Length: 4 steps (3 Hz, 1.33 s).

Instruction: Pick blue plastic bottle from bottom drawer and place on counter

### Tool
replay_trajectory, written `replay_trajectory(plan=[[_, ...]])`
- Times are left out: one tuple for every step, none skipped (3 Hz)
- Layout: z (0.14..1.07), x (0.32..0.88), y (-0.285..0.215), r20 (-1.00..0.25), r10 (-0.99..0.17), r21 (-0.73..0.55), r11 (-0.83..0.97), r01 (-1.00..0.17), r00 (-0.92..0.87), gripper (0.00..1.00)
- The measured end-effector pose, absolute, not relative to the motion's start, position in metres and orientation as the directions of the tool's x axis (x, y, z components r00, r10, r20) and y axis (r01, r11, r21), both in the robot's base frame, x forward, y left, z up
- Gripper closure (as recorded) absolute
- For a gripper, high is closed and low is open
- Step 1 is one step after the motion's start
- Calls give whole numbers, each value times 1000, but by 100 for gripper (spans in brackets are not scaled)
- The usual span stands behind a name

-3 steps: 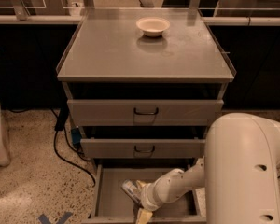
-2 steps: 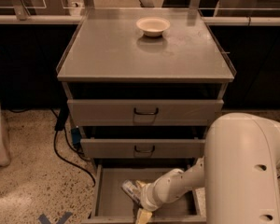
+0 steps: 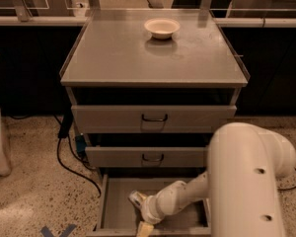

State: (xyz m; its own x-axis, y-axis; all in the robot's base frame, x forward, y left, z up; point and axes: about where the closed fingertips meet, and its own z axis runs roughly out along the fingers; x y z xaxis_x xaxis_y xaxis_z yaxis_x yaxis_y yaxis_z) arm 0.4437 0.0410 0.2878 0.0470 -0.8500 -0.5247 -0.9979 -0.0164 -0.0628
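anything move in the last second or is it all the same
Only the arm moved a little. The pincer sits low in the open bottom drawer, near its front edge. The blue plastic bottle lies on the drawer floor beside the wrist. The cream bowl stands on the counter. The bottle and bowl are where they were a second ago.
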Motion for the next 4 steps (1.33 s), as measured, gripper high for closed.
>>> replay_trajectory(plan=[[252, 471, 92, -536, -843, -70, -4, -998, 41, 0], [252, 471, 92, -536, -843, -70, -4, -998, 41, 0], [252, 479, 76, -508, -862, -78, 42, -996, 3, 0], [254, 490, 49, -442, -896, -115, 107, -987, -46, 0]])
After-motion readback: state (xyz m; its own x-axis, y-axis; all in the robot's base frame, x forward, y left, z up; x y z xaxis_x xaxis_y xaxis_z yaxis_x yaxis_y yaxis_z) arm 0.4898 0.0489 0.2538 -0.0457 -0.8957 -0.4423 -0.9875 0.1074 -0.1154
